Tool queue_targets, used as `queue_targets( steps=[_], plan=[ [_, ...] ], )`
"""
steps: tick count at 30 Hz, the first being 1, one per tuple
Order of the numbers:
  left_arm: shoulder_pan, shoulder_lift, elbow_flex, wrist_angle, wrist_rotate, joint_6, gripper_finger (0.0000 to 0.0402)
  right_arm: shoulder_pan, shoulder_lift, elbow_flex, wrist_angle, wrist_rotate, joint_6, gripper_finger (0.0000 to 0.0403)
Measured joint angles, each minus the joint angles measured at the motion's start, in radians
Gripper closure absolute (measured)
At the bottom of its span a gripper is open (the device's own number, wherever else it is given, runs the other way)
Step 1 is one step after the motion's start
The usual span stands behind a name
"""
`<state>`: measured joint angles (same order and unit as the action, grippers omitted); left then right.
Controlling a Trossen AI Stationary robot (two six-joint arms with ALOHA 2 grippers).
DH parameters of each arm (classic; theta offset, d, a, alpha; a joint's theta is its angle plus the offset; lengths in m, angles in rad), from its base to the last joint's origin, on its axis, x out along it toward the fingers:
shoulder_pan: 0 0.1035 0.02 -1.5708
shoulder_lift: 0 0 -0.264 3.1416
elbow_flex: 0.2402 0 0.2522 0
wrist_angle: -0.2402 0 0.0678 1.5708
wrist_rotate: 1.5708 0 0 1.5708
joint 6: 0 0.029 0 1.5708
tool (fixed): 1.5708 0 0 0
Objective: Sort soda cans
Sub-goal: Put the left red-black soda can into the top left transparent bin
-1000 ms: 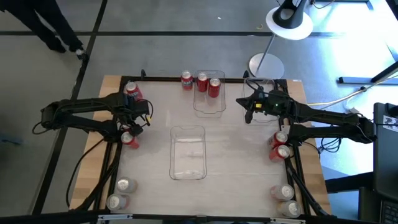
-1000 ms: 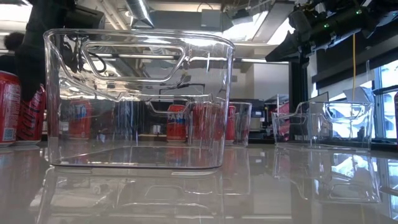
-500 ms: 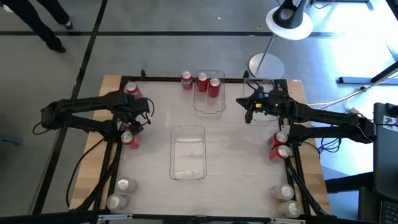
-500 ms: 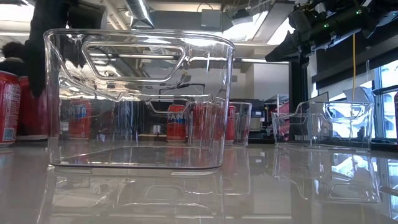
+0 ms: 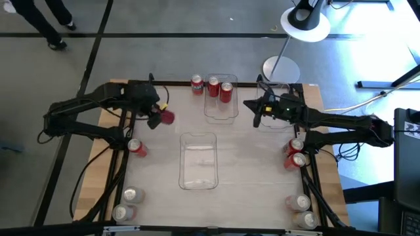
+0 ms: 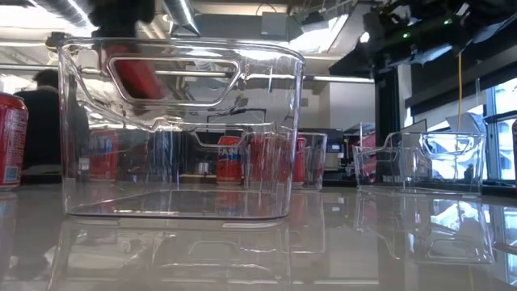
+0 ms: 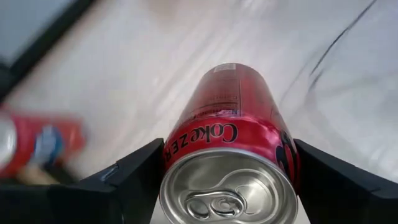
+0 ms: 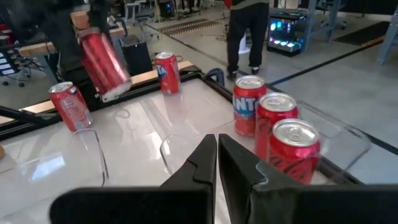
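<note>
My left gripper (image 5: 157,117) is shut on a red Coke Zero can (image 5: 166,117), held in the air left of the far clear bin (image 5: 220,105). The can also shows in the left wrist view (image 7: 233,143) and tilted in the right wrist view (image 8: 102,61). My right gripper (image 5: 254,109) is shut on nothing, hovering by the right clear bin (image 5: 277,98); its fingers (image 8: 217,155) are closed together. Two red cans (image 5: 220,88) stand in the far bin, and a Fanta can (image 5: 197,84) stands beside it on the table. My left gripper pinches the Coke Zero can between its two fingers (image 7: 134,174), one on each side of the body near the tab end (image 7: 227,190). The fingers lie along the can, whose tab end faces the wrist. The can is lifted clear of the table and tilted.
An empty clear bin (image 5: 198,160) sits mid-table. Further cans stand at the left edge (image 5: 136,147), near-left corner (image 5: 128,203), right edge (image 5: 294,153) and near-right corner (image 5: 300,211). Another can (image 8: 166,71) stands at the far left. People move in the room beyond.
My left gripper has risen from beside the left-edge can and swung toward the far edge and the right, carrying the Coke Zero can up clear of the table and tipping it. My right gripper has edged slightly left.
</note>
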<state>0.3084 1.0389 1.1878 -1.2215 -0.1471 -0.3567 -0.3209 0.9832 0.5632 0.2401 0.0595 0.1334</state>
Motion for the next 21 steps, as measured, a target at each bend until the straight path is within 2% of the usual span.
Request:
queue_targets(
  steps=[10, 17, 21],
  plan=[
    [-0.002, 0.069, 0.031, 0.304, 0.019, 0.127, 0.0104, 0.001, 0.174, 0.000, 0.315, -0.107, 0.000, 0.0384],
    [-0.009, 0.168, 0.031, 0.542, 0.163, 0.191, 0.0106, 0.001, 0.224, 0.000, 0.468, -0.151, 0.024, 0.0384],
    [-0.029, 0.229, 0.031, 0.630, 0.176, 0.220, 0.0106, 0.001, 0.245, 0.000, 0.509, -0.173, 0.042, 0.0384]
  ],
)
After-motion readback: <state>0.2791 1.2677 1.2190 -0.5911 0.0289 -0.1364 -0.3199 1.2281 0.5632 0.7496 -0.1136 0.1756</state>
